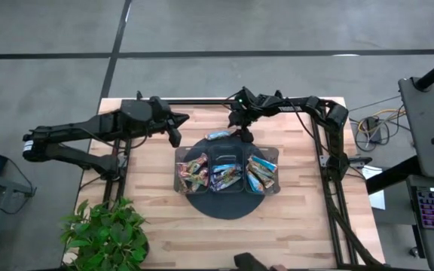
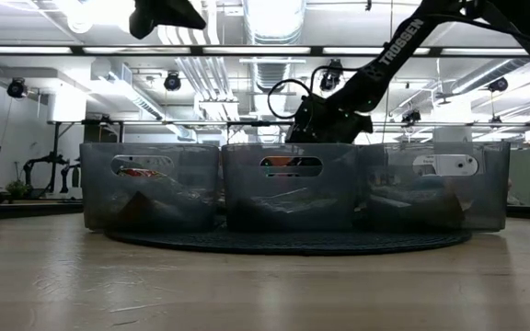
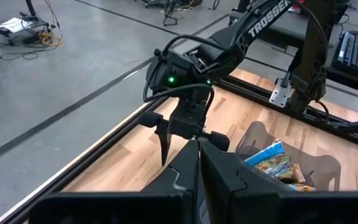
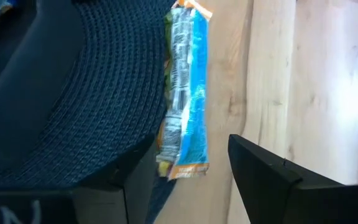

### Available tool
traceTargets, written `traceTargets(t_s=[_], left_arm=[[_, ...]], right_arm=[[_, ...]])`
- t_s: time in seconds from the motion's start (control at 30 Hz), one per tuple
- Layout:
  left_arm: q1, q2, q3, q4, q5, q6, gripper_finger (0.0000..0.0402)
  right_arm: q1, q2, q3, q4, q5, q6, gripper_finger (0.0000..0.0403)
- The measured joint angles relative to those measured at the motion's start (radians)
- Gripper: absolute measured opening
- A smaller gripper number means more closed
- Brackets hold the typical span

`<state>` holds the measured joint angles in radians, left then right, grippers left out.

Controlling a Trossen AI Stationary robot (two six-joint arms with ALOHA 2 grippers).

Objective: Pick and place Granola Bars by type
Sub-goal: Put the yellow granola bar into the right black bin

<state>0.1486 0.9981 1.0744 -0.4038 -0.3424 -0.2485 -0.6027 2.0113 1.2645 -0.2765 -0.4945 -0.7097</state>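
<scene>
While the left gripper (image 1: 178, 128) waits shut beside the tray (image 1: 227, 155), the right gripper (image 4: 182, 165) hangs open. Its fingers (image 4: 272, 177) straddle a light blue granola bar (image 4: 185, 93) at the mat's (image 4: 73, 93) edge.

Tray (image 2: 293, 184) walls blur the granola bars (image 2: 141, 172) inside.

Both arms are matte black throughout, built from slim tubular links joined by thicker rounded joint housings. White block capitals reading "TROSSEN" run along one link of the right arm (image 3: 260, 18). A small green light glows on the dark wrist housing above the right pincer (image 3: 185, 138), and thin black cables loop loosely around that wrist. A silver-grey bracket with small screw holes sits on the right arm's upright base column. The left pincer (image 3: 199, 163) has two flat, angular black fingers with stepped edges. The left arm (image 1: 96, 129) is the same black.
</scene>
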Motion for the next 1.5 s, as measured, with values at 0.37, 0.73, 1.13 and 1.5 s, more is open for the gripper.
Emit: traceTargets(t_s=[0.37,0.73,1.13,1.5], left_arm=[[0.0,0.007,0.0,-0.002,0.0,-0.013,0.0],[0.0,0.007,0.0,-0.002,0.0,-0.013,0.0],[0.0,0.007,0.0,-0.002,0.0,-0.013,0.0],[0.0,0.007,0.0,-0.003,0.0,-0.021,0.0]], right_arm=[[0.013,0.0,0.004,-0.05,-0.002,-0.004,0.0192],[0.014,0.005,0.005,-0.018,-0.002,-0.008,0.0192],[0.025,0.007,-0.009,0.004,-0.002,0.026,0.0192],[0.043,0.086,0.083,-0.049,0.071,0.053,0.0191]])
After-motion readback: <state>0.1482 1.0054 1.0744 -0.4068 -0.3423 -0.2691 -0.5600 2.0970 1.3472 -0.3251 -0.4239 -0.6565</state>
